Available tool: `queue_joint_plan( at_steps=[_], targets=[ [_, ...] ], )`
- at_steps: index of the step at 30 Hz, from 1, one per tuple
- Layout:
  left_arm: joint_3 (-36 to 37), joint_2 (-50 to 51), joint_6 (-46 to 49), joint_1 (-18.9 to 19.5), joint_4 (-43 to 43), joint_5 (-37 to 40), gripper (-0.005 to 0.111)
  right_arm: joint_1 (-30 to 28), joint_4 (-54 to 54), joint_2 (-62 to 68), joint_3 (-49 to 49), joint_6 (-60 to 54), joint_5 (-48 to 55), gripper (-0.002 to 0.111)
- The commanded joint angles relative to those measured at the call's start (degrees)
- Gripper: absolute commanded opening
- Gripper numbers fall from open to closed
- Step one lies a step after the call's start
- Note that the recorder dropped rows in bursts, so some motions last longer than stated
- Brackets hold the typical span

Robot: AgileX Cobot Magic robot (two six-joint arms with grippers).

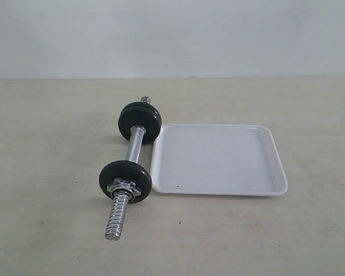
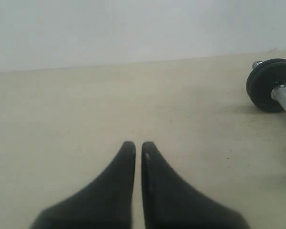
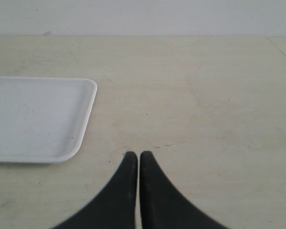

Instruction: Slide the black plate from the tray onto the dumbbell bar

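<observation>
With jaws pressed together, left end effector (image 2: 138, 145) and right end effector (image 3: 137, 155) hang low over the counter (image 2: 86, 119), right one well clear of the tray (image 3: 88, 102). Dumbbell bar (image 1: 135, 148) lies on the counter just beside the tray's left edge. Far black plate (image 1: 132, 118) and near black plate (image 1: 112, 171) both sit on it, chrome collar (image 1: 124, 188) against the near one.

left jaws: black, curved, tapered | right jaws: black, curved, tapered
</observation>
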Motion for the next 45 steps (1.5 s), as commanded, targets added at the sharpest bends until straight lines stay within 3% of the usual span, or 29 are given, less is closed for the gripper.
queue_joint_plan(
  at_steps=[1,45],
  targets=[
    [0.17,-0.15,-0.67,-0.48,-0.22,0.08,0.004,0.01,-0.39,-0.12,-0.01,-0.22,-0.75,0.0],
    [0.17,-0.15,-0.67,-0.48,-0.22,0.08,0.004,0.01,-0.39,-0.12,-0.01,-0.22,-2.07,0.0]
  ],
)
